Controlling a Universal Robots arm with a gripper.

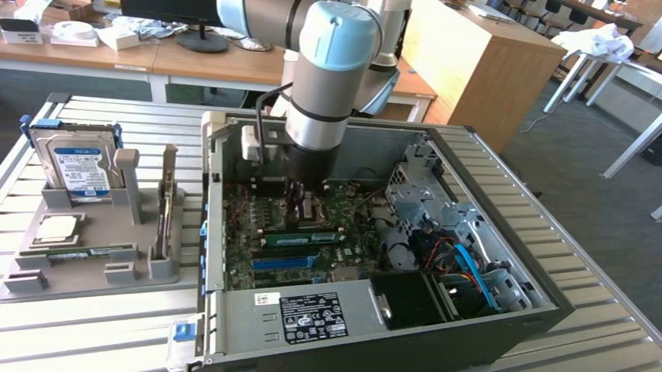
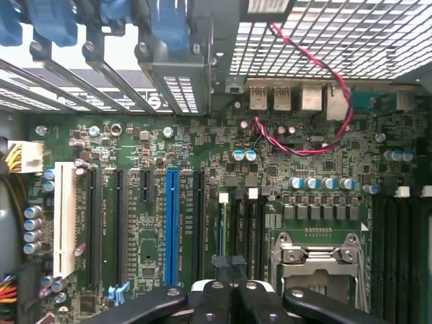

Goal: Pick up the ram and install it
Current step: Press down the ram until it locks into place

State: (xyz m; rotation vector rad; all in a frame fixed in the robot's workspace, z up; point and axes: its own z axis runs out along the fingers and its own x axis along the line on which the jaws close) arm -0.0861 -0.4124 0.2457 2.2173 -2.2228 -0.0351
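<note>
Closely, at the tool: the gripper (image 2: 228,270) points straight down at the motherboard (image 2: 135,145), jaws fully closed with no gap between the black fingers (image 2: 209,300). They sit over the bank of narrow memory slots (image 2: 237,219), between the long blue expansion slot (image 2: 171,226) and the processor socket (image 2: 317,260). In the exterior view, the ram (image 1: 302,236) lies lengthwise in the slot area directly beneath the fingertips, level with the board. The fingers do not pinch its upper edge; at most they bear on it. We judge the step in hand to be the install itself: the stick is already inside the computer case (image 1: 497,209), at or in its slot. Seating is unconfirmed, as the end clips are too small to read. By our judgement, a further move calls for force straight down along the slot and the stick square to it. It also calls for even pressure, so that neither end rides high. Farther out, on the exterior view's left, the grey parts tray (image 1: 93,271) rests on the slatted table (image 1: 93,325). It holds a second green stick (image 1: 77,252) lying flat, the silver processor (image 1: 52,227) and, upright at the back, the hard drive (image 1: 77,167), all well apart from the arm.
</note>
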